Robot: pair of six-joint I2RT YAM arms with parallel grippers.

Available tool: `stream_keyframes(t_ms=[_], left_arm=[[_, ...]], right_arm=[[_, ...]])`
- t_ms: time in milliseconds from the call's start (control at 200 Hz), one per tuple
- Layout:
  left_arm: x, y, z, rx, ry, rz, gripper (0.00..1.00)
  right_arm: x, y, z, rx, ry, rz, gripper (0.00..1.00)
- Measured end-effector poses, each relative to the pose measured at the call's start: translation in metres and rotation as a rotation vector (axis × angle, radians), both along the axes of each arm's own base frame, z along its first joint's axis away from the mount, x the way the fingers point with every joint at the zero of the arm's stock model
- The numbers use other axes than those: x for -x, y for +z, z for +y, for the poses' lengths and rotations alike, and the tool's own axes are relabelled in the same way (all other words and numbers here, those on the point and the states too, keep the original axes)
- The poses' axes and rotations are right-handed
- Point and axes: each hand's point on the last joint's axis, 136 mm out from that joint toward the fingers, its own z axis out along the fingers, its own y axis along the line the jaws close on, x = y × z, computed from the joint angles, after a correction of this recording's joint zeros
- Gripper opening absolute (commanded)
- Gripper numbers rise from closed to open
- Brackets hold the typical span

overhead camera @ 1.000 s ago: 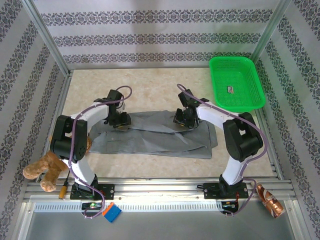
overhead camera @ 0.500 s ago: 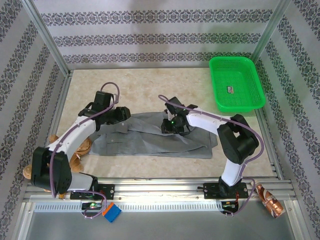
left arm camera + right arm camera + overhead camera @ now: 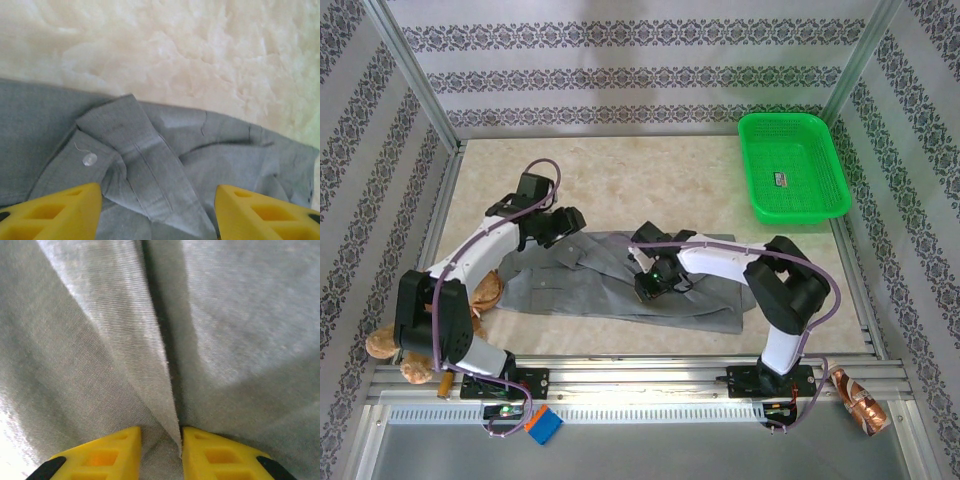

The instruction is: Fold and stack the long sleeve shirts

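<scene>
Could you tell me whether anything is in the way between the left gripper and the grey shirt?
Nothing visible does: the left gripper is open directly over the grey shirt, with only its fabric beneath.

Bare table beyond the shirt, green basket blocking far right corner, plush toy crowding left arm base

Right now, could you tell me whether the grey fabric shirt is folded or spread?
Partly folded: the grey fabric shirt lies in a long, narrow, layered band with overlapping edges.
</scene>
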Motion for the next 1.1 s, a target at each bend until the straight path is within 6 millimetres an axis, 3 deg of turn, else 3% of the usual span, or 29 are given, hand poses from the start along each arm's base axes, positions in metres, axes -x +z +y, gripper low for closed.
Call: stream_keyframes(t_ms=[370,655,1099], left_arm=[[-0.020,-0.020,0.000,-0.042,0.043,0.182,0.63],[-0.026,-0.047,0.002,-0.119,-0.016,0.304,0.50],[-0.032,-0.065,0.003,-0.179,-0.130,0.356,0.36]], right_arm=[[-0.004,-0.004,-0.010,0.060,0.023,-0.080,0.28],[-0.006,-0.004,-0.010,0.064,0.025,-0.092,0.27],[-0.006,-0.004,-0.010,0.064,0.025,-0.093,0.27]])
